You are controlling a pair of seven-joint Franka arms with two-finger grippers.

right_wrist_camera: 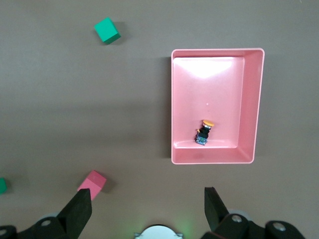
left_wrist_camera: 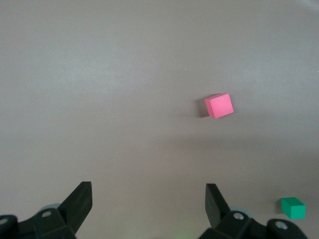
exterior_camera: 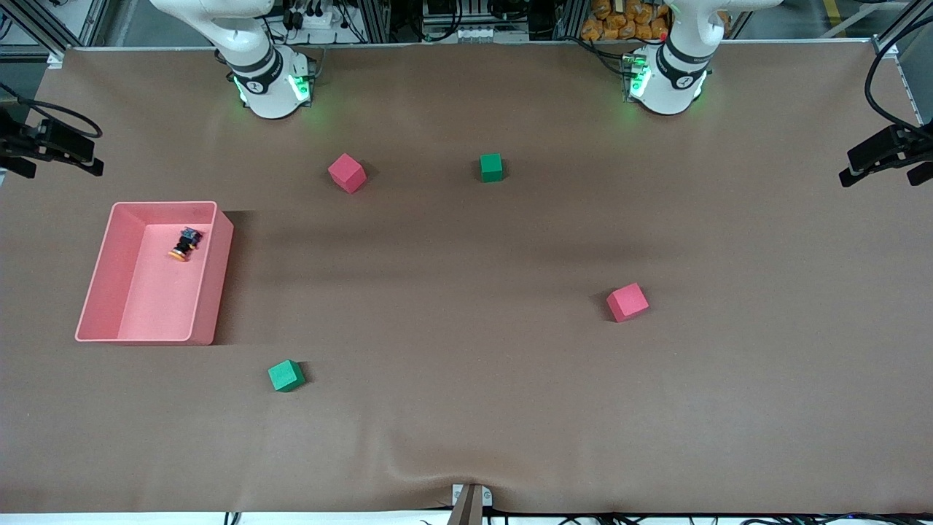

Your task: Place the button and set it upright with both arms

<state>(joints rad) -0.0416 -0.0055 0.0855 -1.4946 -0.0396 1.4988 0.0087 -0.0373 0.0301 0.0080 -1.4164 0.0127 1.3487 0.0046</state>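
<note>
The button (exterior_camera: 186, 243) lies on its side in the pink bin (exterior_camera: 208, 292), orange cap toward the front camera, near the bin's end closest to the right arm's base. It also shows in the right wrist view (right_wrist_camera: 204, 133). My right gripper (right_wrist_camera: 147, 195) is open and empty, high above the table close to its own base, apart from the bin (right_wrist_camera: 251, 104). My left gripper (left_wrist_camera: 148, 191) is open and empty, high over bare table near its base. Both grippers show at the edges of the front view.
Two red cubes (exterior_camera: 346, 173) (exterior_camera: 627, 302) and two green cubes (exterior_camera: 490, 167) (exterior_camera: 286, 375) lie scattered on the brown table. The left wrist view shows one red cube (left_wrist_camera: 219, 105) and one green cube (left_wrist_camera: 292, 207). My black grippers hang at both table ends.
</note>
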